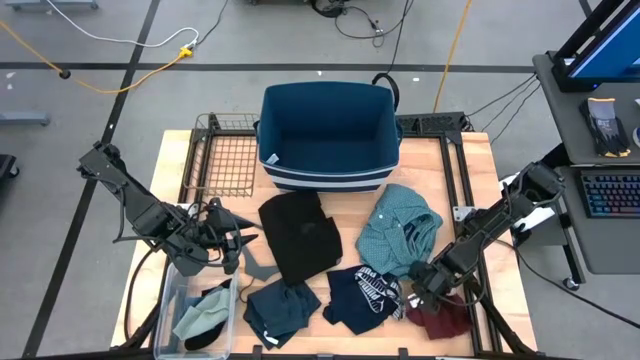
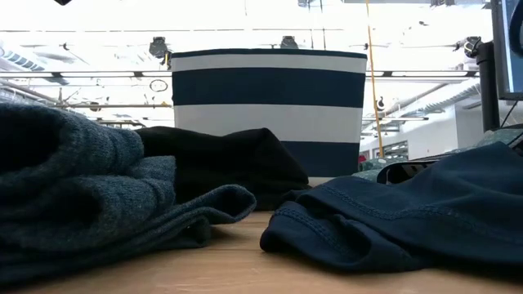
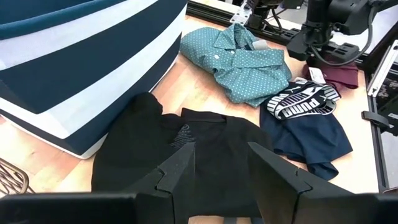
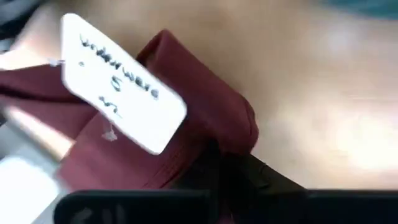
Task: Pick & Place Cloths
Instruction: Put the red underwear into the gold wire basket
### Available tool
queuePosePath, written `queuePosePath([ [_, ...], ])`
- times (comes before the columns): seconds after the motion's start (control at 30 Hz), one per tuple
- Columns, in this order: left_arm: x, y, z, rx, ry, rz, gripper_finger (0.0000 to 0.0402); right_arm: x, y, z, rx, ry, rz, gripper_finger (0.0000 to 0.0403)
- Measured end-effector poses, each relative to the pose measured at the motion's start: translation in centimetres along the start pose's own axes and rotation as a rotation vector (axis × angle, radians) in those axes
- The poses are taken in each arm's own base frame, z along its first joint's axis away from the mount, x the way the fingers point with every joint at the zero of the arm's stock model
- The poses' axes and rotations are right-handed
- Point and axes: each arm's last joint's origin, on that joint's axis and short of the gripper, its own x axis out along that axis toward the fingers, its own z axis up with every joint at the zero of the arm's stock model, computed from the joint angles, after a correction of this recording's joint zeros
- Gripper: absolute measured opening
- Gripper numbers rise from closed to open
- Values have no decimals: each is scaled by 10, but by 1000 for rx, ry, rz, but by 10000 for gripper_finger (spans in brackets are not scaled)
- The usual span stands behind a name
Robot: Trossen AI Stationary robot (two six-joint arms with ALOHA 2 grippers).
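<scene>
Several cloths lie on the wooden table: a black one (image 1: 300, 235), a teal dotted shirt (image 1: 400, 225), a navy one with white print (image 1: 365, 295), a dark teal one (image 1: 280, 308) and a maroon one (image 1: 445, 320) near the right front corner. A pale green cloth (image 1: 205, 315) lies in a clear bin. My left gripper (image 3: 227, 168) is open and hovers just left of the black cloth (image 3: 186, 143). My right gripper (image 1: 425, 288) is shut on the maroon cloth (image 4: 186, 124). My right gripper pinches a raised fold of the maroon cloth (image 4: 217, 146) between its two fingers, close to the white tag (image 4: 118, 93). It comes at the cloth from above, slanting down. The rest of the cloth (image 1: 450, 322) lies on the table.
A navy basket with white stripes (image 1: 328, 135) stands at the table's far middle, with a wire rack (image 1: 225, 155) to its left. A grey hanger (image 1: 262, 270) lies between the black and dark teal cloths. The clear bin (image 1: 175, 300) sits at the front left corner. Metal rails (image 1: 462, 180) edge the table's right side.
</scene>
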Motion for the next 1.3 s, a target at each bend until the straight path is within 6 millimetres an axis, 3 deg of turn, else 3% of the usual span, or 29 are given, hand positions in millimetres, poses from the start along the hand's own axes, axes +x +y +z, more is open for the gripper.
queuePosePath([
  [0.2, 0, 0, 0, -7, 0, 0, 145, -6, 16, -2, -76, 52, 182, 3],
  [0.47, 0, 0, 0, -9, -1, -2, 145, -41, 33, -9, -92, -72, 467, 1],
  [0.87, -1, -9, 9, -29, -67, -74, 145, -105, 39, -17, -81, -588, 863, 1],
  [1.07, -2, -17, 19, -23, -147, -141, 145, -137, 46, -8, -155, -900, 1049, 0],
  [1.3, 2, -20, 37, -141, -202, -242, 145, -172, 44, 8, -239, -1208, 1183, 0],
])
